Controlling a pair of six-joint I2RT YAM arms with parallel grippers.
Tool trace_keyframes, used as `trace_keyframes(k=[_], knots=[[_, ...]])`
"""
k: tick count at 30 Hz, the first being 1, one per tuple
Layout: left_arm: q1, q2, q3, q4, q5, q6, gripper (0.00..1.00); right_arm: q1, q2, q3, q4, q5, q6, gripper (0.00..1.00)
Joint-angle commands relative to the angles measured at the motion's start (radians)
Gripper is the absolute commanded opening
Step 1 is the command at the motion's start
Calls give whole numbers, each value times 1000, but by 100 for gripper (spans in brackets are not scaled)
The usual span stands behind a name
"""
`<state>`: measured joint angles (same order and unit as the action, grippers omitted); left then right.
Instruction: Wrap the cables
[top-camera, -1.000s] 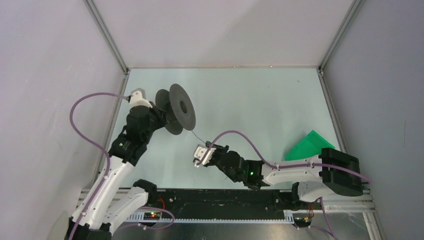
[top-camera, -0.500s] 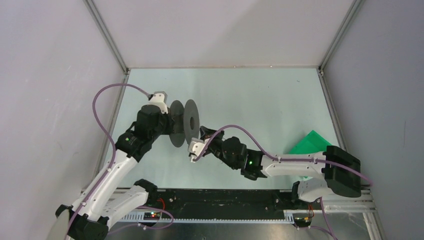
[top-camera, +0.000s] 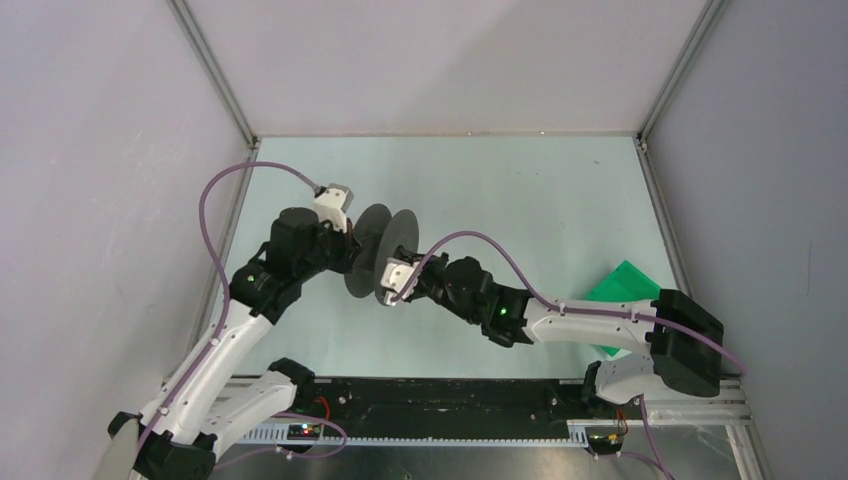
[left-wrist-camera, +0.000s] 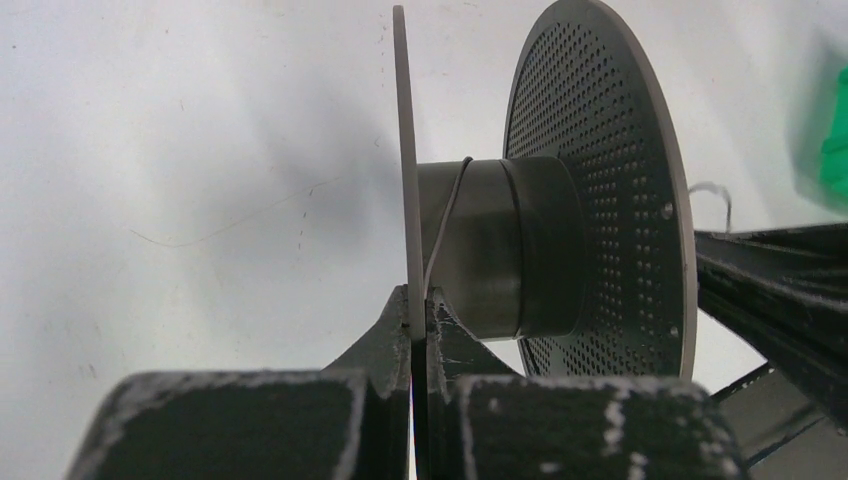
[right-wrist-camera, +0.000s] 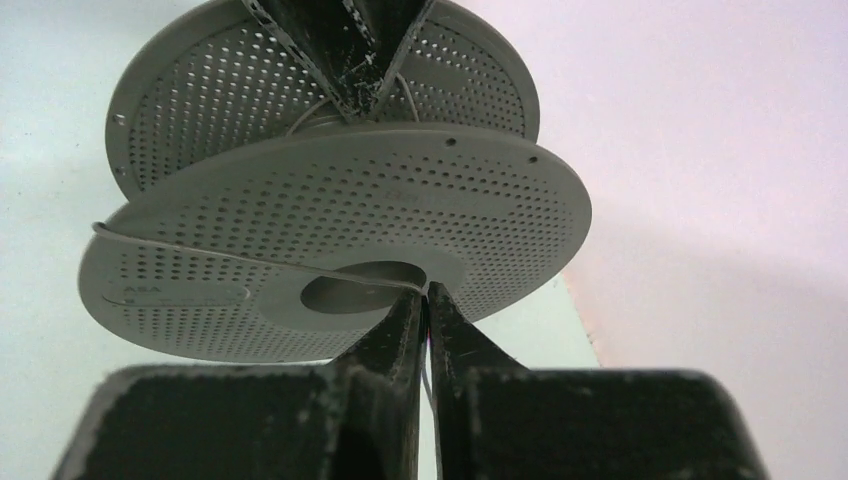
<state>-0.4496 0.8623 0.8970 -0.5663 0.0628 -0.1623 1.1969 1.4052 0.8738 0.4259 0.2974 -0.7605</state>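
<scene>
my left gripper (left-wrist-camera: 418, 325) is clenched on the left flange of the spool (left-wrist-camera: 500, 250), held left of centre over the table (top-camera: 560, 200). my right gripper (right-wrist-camera: 424, 305) pinches the cable (left-wrist-camera: 446, 225), which crosses the right flange to the hub. any slack could let this springy strand uncoil.

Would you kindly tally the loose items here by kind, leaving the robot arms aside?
Spool: 1
Wire strand: 1
Green piece: 1
Total: 3
</scene>
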Motion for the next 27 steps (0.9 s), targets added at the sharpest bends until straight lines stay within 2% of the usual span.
trace_keyframes(k=[1, 7, 11, 18, 20, 24, 27], knots=[[-9, -23, 38, -97, 84, 117, 0, -70, -72, 54, 51, 53, 57, 7], [-9, -17, 61, -131, 163, 120, 0, -110, -114, -10, 49, 13, 97, 9], [-9, -25, 66, -144, 195, 130, 0, -142, -131, -46, 49, -22, 123, 0], [-10, -16, 56, -157, 196, 192, 0, -177, -167, -61, 30, -97, 135, 0], [-20, -9, 53, -158, 142, 224, 0, -169, -190, -61, 16, -120, 116, 0], [-102, 14, 46, -158, -71, 349, 0, -160, -252, -60, 9, -167, 107, 0], [-127, 37, 58, -155, -140, 375, 0, -163, -275, -43, -11, -217, 121, 0]])
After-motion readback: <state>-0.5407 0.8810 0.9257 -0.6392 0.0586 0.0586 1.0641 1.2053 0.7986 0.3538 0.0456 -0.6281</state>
